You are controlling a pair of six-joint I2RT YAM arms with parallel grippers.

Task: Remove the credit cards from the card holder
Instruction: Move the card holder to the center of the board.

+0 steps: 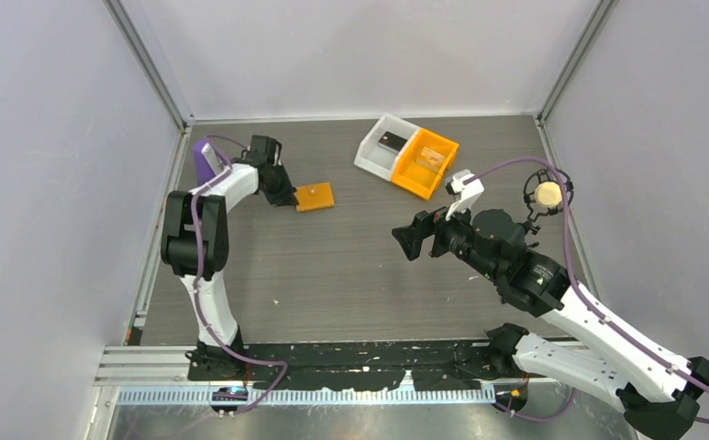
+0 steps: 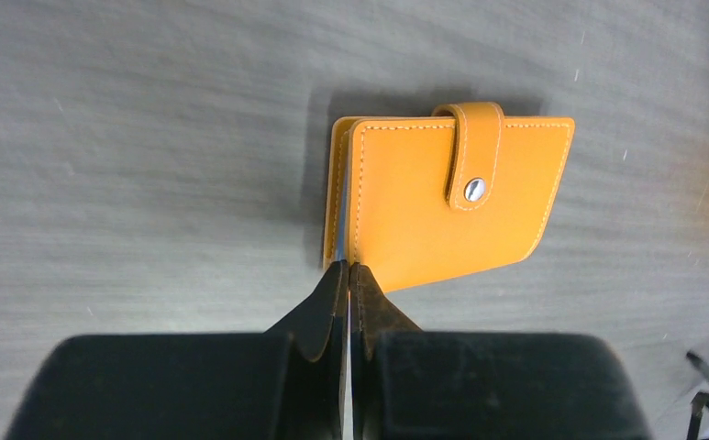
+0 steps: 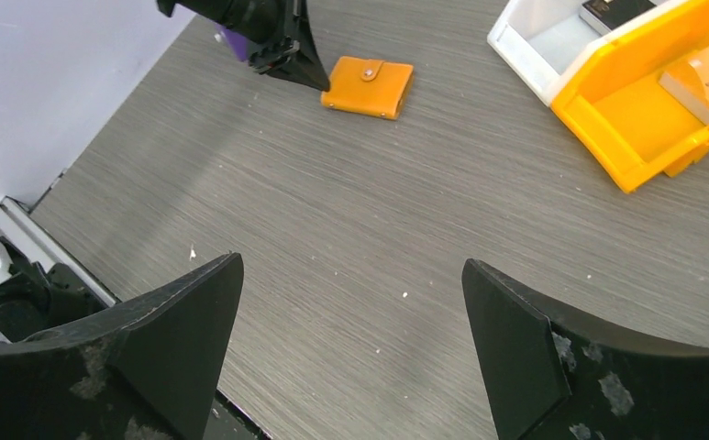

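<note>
A grey wood-grain table [image 1: 332,275] is seen from above, with two robot arms fixed at its near edge. The card holder [image 2: 451,197], a small flat orange wallet, lies closed on the far left part of the table, well apart from a white bin [image 1: 385,147] and an orange bin [image 1: 426,163] at the far edge.

A strap [image 2: 474,137] wraps over one edge of the wallet and fastens on the front with a metal stud [image 2: 475,190]. A thin line of light blue shows between the covers along the left edge.

The left gripper [image 2: 348,272] sits at the wallet's near left corner with its fingers pressed together. We cannot tell whether they pinch a cover edge or only touch the corner. The right gripper [image 3: 350,266] hangs above the middle of the table, fingers wide apart, holding nothing.

We judge the wallet to be light and thin, with smooth, leather-like covers that bend and may slide on the table when pushed. Lying flat, it offers little to grasp except its edges and corners. The open short side, where the covers gap slightly, looks like the best place to take hold. The strap probably needs to be pulled off the stud while the other arm pins the wallet down. No cards are visible yet. We expect them to be stiff, slick and snug in their pockets.
</note>
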